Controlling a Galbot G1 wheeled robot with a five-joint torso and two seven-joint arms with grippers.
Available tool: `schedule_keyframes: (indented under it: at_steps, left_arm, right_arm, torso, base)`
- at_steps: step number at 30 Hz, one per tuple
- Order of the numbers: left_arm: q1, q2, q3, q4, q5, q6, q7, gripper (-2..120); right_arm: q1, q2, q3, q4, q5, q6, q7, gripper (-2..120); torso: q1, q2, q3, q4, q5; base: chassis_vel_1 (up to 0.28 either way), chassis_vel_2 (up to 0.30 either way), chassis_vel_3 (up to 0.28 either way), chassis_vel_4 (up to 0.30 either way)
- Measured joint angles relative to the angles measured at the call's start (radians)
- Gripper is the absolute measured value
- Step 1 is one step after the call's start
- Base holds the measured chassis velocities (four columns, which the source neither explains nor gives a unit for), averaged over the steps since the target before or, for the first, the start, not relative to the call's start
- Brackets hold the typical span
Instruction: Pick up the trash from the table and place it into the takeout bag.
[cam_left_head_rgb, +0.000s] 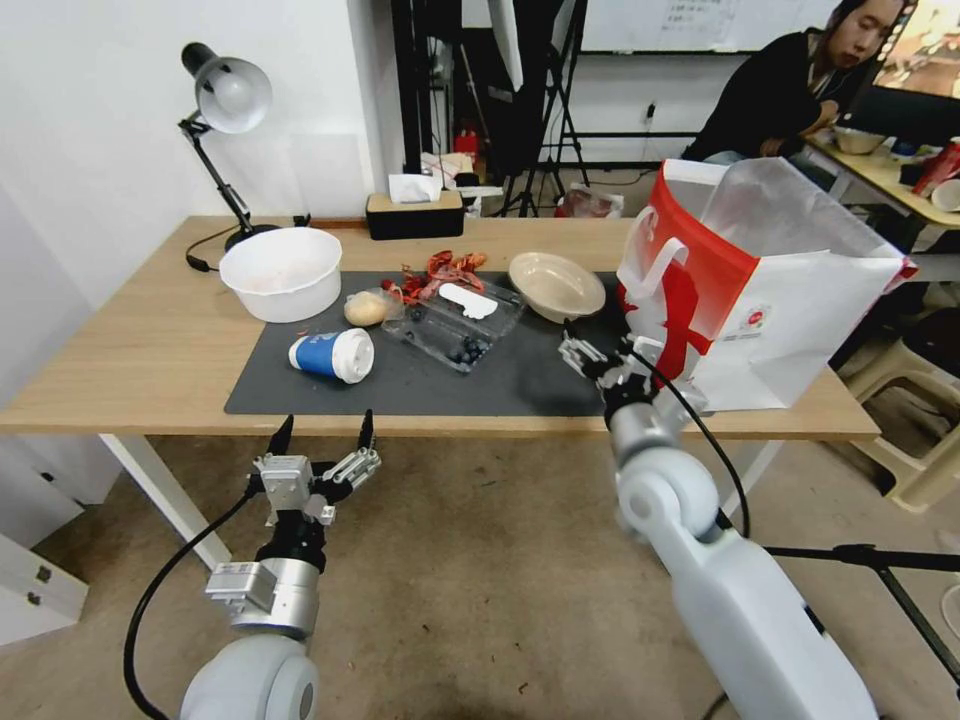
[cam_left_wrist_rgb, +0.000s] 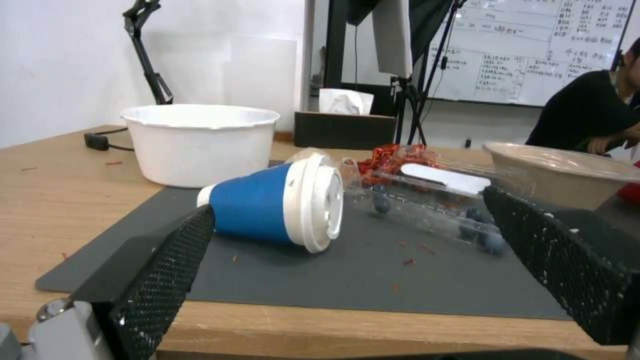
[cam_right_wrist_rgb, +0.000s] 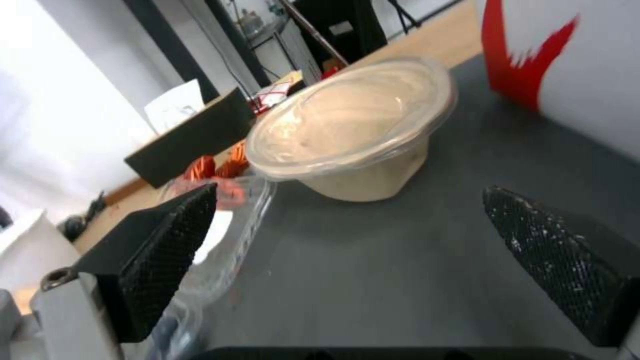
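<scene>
On the table (cam_left_head_rgb: 150, 340), a blue white-lidded cup (cam_left_head_rgb: 333, 354) (cam_left_wrist_rgb: 267, 210) lies on its side on the dark mat (cam_left_head_rgb: 400, 385). Behind it are a wrapped tan bun (cam_left_head_rgb: 365, 308), a pile of red crayfish shells and a clear plastic container (cam_left_head_rgb: 460, 325) holding dark berries. A beige bowl (cam_left_head_rgb: 556, 285) (cam_right_wrist_rgb: 353, 125) stands beside the red-and-white takeout bag (cam_left_head_rgb: 770, 290) (cam_right_wrist_rgb: 587, 75). My right gripper (cam_left_head_rgb: 600, 355) (cam_right_wrist_rgb: 350, 192) hovers open over the mat, just short of the beige bowl. My left gripper (cam_left_head_rgb: 322, 432) (cam_left_wrist_rgb: 350, 202) is open in front of the table's front edge, facing the cup.
A large white bowl (cam_left_head_rgb: 280, 272) stands at the mat's back left corner. A desk lamp (cam_left_head_rgb: 225, 100) and a black tissue box (cam_left_head_rgb: 413, 212) line the far edge. The bag stands at the table's right end, with a beige stool (cam_left_head_rgb: 915, 420) beyond it.
</scene>
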Motion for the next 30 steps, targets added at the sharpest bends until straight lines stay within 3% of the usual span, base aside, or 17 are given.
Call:
schedule_keyframes:
  at_steps: [9,30]
  left_arm:
    - [-0.004,0.002,-0.003,0.013,-0.002,-0.004,-0.004,100]
    - [-0.005,0.006,-0.003,0.015,-0.004,-0.005,-0.006,100]
  right_arm:
    - [0.126,0.046,-0.002,-0.126,0.105,0.012,0.026,99]
    - [0.212,0.100,0.016,-0.259,0.130,0.001,0.043,97]
  torso:
    - [0.000,0.000,0.000,0.0001,0.0000]
    - [0.000,0.000,0.000,0.0000,0.0002]
  base:
    - [0.000,0.000,0.000,0.000]
    - [0.000,0.000,0.000,0.000]
